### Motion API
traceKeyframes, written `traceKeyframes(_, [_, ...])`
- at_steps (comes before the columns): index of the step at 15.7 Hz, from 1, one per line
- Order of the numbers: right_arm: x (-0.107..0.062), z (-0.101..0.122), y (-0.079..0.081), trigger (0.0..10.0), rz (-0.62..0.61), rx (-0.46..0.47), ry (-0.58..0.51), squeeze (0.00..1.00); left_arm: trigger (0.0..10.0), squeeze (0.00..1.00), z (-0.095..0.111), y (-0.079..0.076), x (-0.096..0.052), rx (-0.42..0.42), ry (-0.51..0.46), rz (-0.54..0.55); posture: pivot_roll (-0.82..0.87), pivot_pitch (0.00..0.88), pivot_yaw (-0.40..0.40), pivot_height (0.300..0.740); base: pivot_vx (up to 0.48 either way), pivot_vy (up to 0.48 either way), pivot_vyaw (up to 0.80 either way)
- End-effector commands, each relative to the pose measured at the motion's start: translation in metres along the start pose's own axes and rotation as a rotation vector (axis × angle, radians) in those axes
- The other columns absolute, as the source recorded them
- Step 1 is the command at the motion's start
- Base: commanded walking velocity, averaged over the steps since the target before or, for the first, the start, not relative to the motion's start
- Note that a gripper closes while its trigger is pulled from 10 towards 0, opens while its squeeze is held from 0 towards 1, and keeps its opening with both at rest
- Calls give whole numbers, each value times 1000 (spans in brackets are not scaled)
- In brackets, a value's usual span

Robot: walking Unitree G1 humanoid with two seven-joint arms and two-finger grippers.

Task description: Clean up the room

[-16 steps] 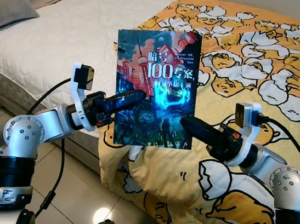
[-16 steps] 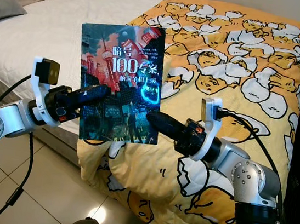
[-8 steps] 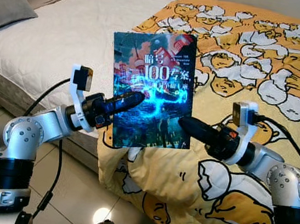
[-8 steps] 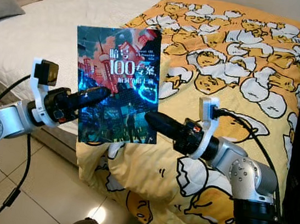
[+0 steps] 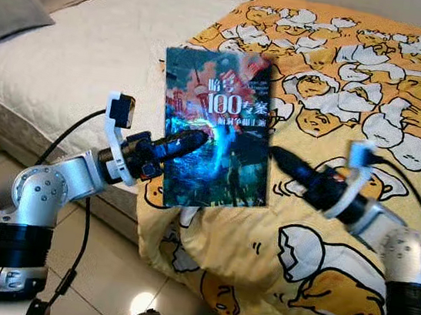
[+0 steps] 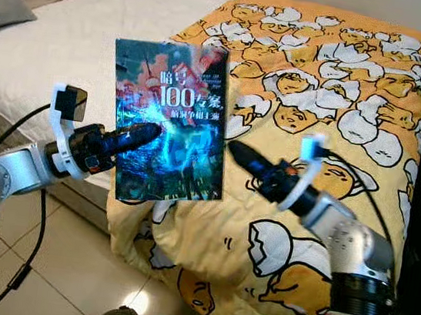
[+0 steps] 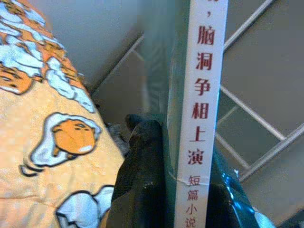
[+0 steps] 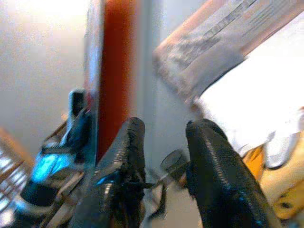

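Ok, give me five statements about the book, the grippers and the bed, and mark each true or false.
1. The left gripper is clamped on the book. True.
2. The right gripper grips the book too. False: it is open, just off the book's edge.
3. The book lies flat on the quilt. False: it is held upright above the yellow egg-print quilt.
4. The book's cover faces the head camera. True.
5. A grey pillow lies on the white mattress. True.

Head cameras look down at the bed (image 5: 92, 56); wrist cameras sit close.
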State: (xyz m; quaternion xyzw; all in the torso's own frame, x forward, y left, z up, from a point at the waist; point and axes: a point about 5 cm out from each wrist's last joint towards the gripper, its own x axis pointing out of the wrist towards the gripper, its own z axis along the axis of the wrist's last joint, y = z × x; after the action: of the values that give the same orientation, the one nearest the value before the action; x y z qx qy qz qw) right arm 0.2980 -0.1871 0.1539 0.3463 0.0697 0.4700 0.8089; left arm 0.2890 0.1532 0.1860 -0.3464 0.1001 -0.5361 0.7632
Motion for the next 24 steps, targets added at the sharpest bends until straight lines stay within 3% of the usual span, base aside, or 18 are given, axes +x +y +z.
traceKeyframes(1, [-9, 3, -6, 10000, -64, -11, -53, 1000, 0, 0, 6, -1, -2, 68, -14, 52, 22, 0, 96, 740, 0, 0, 0])
traceKeyframes(2, [-17, 5, -8, 10000, -137, -45, -99, 918, 0, 0, 12, 12, 1, 176, -79, 229, 23, 0, 93, 740, 0, 0, 0])
traceKeyframes(3, [-20, 5, -7, 10000, -191, -74, -138, 0, 0, 0, 17, 18, 3, 258, -123, 348, 17, 0, 93, 740, 0, 0, 0])
traceKeyframes(4, [-19, 3, -4, 10000, -250, -101, -167, 0, 627, 0, 17, 17, 6, 326, -117, 421, 17, 0, 93, 740, 0, 0, 0])
traceKeyframes(5, [-18, 3, -4, 10000, -273, -113, -166, 0, 1216, 0, 16, 15, 7, 338, -105, 419, 17, 0, 93, 740, 0, 0, 0])
traceKeyframes(6, [-13, -6, -3, 10000, -382, -128, -162, 0, 1882, 0, 9, 15, 9, 443, -58, 511, 1, 0, 95, 740, 0, 0, 0])
traceKeyframes(7, [-9, -11, -2, 10000, -458, -161, -178, 0, 10000, 0, 5, 15, 9, 449, -57, 579, -2, 0, 95, 740, 0, 0, 0])
traceKeyframes(8, [-7, -13, -2, 10000, -503, -172, -209, 0, 10000, 0, 4, 16, 8, 446, -71, 638, -5, 0, 97, 740, 0, 0, 0])
traceKeyframes(9, [-5, -19, -1, 10000, -643, -277, -218, 0, 10000, 0, 3, 15, 5, 557, -117, 741, -13, 0, 101, 740, 0, 0, 0])
traceKeyframes(12, [-2, -27, 8, 10000, -731, -388, -216, 0, 10000, 0, -8, 16, -2, 655, -109, 840, -24, 0, 103, 740, 0, 0, 0])
traceKeyframes(13, [-4, -29, 13, 10000, -815, -415, -273, 0, 10000, 0, -18, 16, -5, 676, -95, 890, -27, 0, 99, 740, 0, 0, 0])
traceKeyframes(14, [-12, -34, 8, 10000, -975, -412, -270, 0, 10000, 0, -25, 14, -6, 716, -91, 909, -30, 0, 97, 740, 0, 0, 0])
traceKeyframes(17, [-20, -55, 10, 10000, -997, -509, -129, 0, 10000, 0, -39, 16, -3, 767, -22, 945, -36, 0, 101, 740, 0, 288, 0])
traceKeyframes(20, [-23, -68, 10, 10000, -1023, -442, -97, 0, 10000, 0, -41, 16, -1, 820, 15, 942, -32, 0, 108, 740, 0, 480, -150])
traceKeyframes(24, [-25, -76, 9, 10000, -1076, -432, -71, 0, 10000, 0, -41, 16, -3, 847, 28, 953, -21, 0, 111, 740, 0, 480, -800])
